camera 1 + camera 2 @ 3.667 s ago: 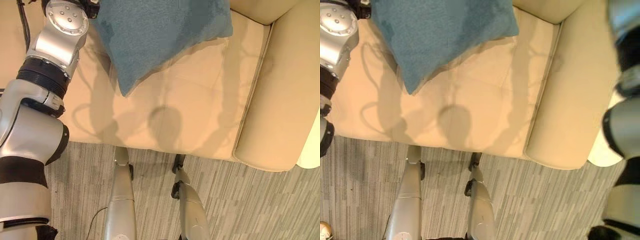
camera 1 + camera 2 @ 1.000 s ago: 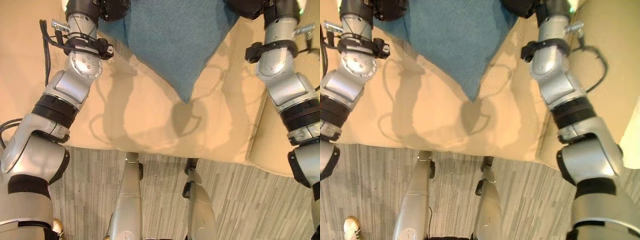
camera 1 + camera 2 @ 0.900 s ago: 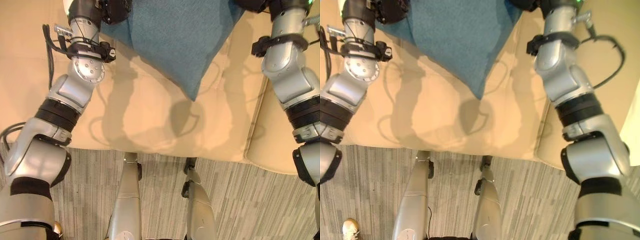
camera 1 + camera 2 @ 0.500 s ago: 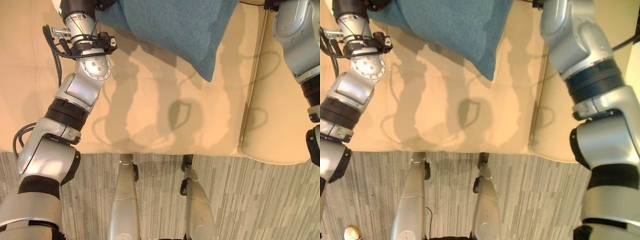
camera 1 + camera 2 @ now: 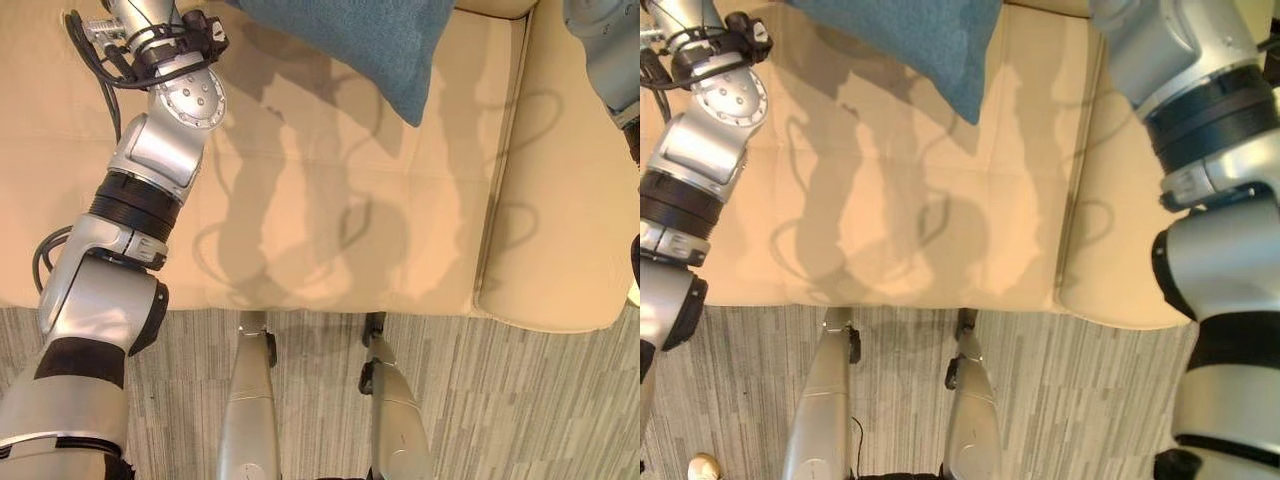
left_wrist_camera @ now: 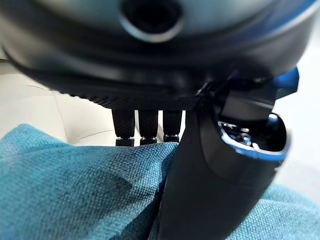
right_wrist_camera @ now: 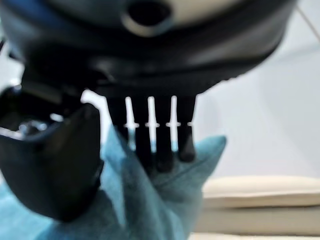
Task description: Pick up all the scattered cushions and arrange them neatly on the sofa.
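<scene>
- Fingers (image 6: 139,127) of the left hand (image 6: 215,165) fold over the teal cushion's (image 5: 370,35) edge, thumb pressed on its near face, so this hand grips it; fingers (image 7: 160,145) of the right hand (image 7: 50,165) lie against a raised corner of the same cushion with the thumb opposite, pinching the fabric.
- Cream sofa (image 5: 330,200): its wide seat spans the head views, with the padded armrest (image 5: 565,210) on the robot's right.
- Striped grey carpet (image 5: 520,400) lies in front of the sofa.
- Teal cushion: held over the back of the seat between both arms, one corner pointing down toward the seat.
</scene>
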